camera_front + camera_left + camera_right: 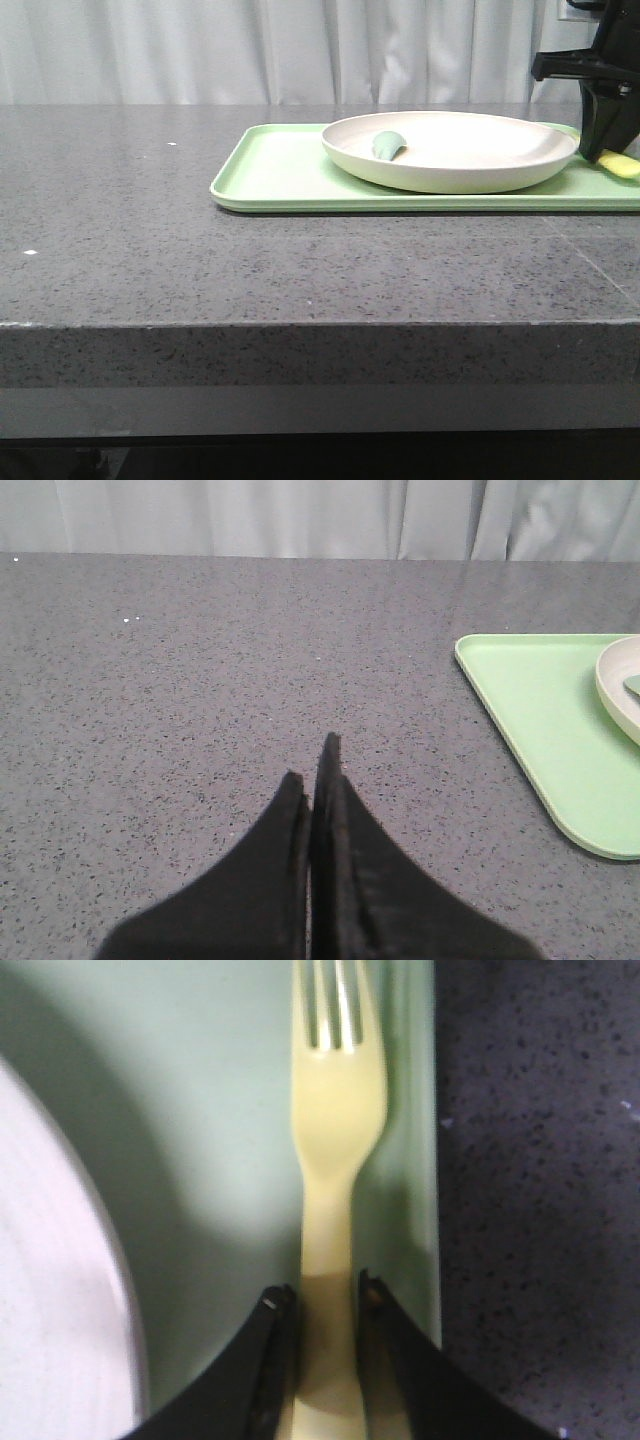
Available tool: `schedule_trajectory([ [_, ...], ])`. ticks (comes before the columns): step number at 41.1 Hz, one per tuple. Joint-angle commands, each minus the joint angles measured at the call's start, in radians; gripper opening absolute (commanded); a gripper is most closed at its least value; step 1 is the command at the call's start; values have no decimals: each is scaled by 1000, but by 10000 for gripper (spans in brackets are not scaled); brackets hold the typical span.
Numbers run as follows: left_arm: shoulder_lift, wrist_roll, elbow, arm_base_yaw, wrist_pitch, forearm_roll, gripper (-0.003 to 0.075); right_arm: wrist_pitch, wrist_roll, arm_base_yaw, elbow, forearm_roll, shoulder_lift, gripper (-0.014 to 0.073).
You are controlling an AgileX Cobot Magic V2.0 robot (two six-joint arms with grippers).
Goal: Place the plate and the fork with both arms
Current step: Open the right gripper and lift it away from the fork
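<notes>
Fork (pixel 338 1110) is being straddled at its handle by the right claw (pixel 325 1305), barely open, on the tray (pixel 230 1110) beside the plate (pixel 450 150), tines pointing away; the left claw (pixel 312 780) is being held closed, empty, over the desk (pixel 200 660).

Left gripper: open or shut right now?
Shut. In the left wrist view the left gripper has its two black fingers pressed together with nothing between them, hovering over bare countertop beside the green tray.

table (pixel 150 230): speckled grey stone, smooth, low sheen | tray (pixel 280 175): light-green plastic, matt | plate (pixel 470 150): cream, matt | fork (pixel 338 1110): pale-yellow plastic, smooth | curtain (pixel 250 50): white cloth
</notes>
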Motion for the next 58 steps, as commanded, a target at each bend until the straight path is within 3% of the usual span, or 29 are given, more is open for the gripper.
schedule_trajectory([
  [1, -1, -9, -29, -1, -81, 5, -18, -18, -11, -5, -33, 5, -59, 213],
  [14, -1, -9, -29, -1, -81, 5, -18, -11, -14, -5, -33, 7, -120, 331],
  [23, -1, -9, -29, -1, -81, 5, -18, 22, -14, -3, -33, 32, -221, 325],
  [28, -1, -9, -29, -1, -81, 5, -18, 30, -14, 1, -33, 51, -273, 215],
  [35, -1, -9, -29, -1, -81, 5, -18, 27, -28, 25, -15, 50, -334, -75],
  [42, -1, -9, -29, -1, -81, 5, -18, -100, -30, 62, 137, 49, -475, -67],
  [58, -1, -9, -29, -1, -81, 5, -18, -411, -135, 70, 702, 49, -911, -67],
])
